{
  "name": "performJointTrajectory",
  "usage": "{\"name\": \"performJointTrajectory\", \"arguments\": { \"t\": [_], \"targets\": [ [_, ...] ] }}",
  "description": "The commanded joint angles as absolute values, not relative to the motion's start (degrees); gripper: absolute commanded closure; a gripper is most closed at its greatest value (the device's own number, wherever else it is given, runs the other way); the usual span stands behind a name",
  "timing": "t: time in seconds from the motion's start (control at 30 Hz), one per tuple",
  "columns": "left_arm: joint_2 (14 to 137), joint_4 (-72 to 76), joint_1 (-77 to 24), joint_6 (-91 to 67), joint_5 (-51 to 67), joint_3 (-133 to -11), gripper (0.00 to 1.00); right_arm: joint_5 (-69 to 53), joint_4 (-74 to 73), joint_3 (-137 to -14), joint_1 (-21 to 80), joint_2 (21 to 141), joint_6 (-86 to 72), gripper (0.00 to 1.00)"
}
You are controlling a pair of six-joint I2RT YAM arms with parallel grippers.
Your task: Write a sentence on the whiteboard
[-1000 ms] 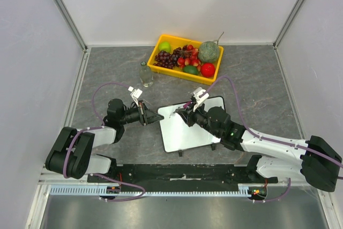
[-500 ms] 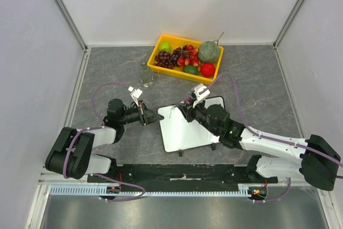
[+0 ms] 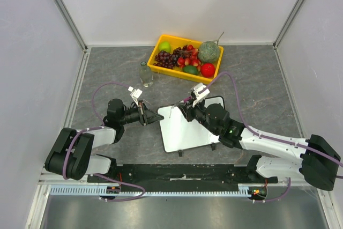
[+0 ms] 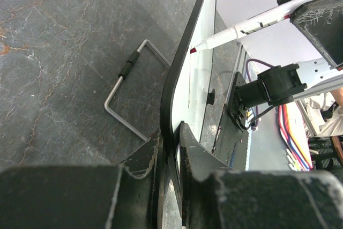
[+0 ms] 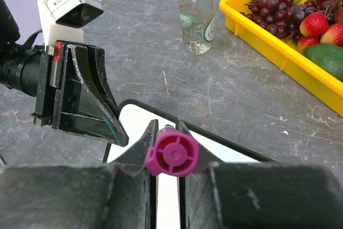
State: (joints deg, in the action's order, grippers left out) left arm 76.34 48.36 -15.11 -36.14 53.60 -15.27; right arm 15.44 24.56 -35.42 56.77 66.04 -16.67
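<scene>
The whiteboard [image 3: 188,132] stands tilted on the grey table in front of both arms, white with a thin black rim. My left gripper [image 3: 156,117] is shut on its left edge, and the rim sits between the fingers in the left wrist view [image 4: 170,135]. My right gripper [image 3: 185,112] is shut on a white marker with a magenta end cap [image 5: 172,152]. It holds the marker over the board's far left corner. The marker's dark red tip [image 4: 193,50] is at the board's surface. I see a first thin pen stroke on the board.
A yellow tray [image 3: 161,68] of fruit stands at the back, also in the right wrist view [image 5: 270,44]. A small clear bottle [image 3: 144,73] stands left of it. A bent wire foot [image 4: 127,96] sticks out under the board.
My right gripper has shifted slightly to the far left with the marker. The left gripper and the whiteboard have not moved.
</scene>
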Motion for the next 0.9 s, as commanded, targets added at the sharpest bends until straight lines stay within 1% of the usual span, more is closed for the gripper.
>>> {"name": "performJointTrajectory", "arguments": {
  "t": [0.0, 0.57, 0.87],
  "targets": [
    [76.2, 47.11, -15.21, -31.55, 53.53, -15.29, 0.98, 16.09, 21.27, -34.19, 56.42, 64.95, -15.47, 1.0],
    [78.84, 50.54, -15.21, -32.87, 53.53, -14.5, 0.98, 12.04, 19.25, -30.06, 56.42, 62.57, -16.26, 1.0],
    [77.61, 49.66, -15.21, -32.7, 53.53, -14.41, 0.98, 16.08, 21.01, -31.99, 56.34, 63.54, -16.52, 1.0]
  ]
}}
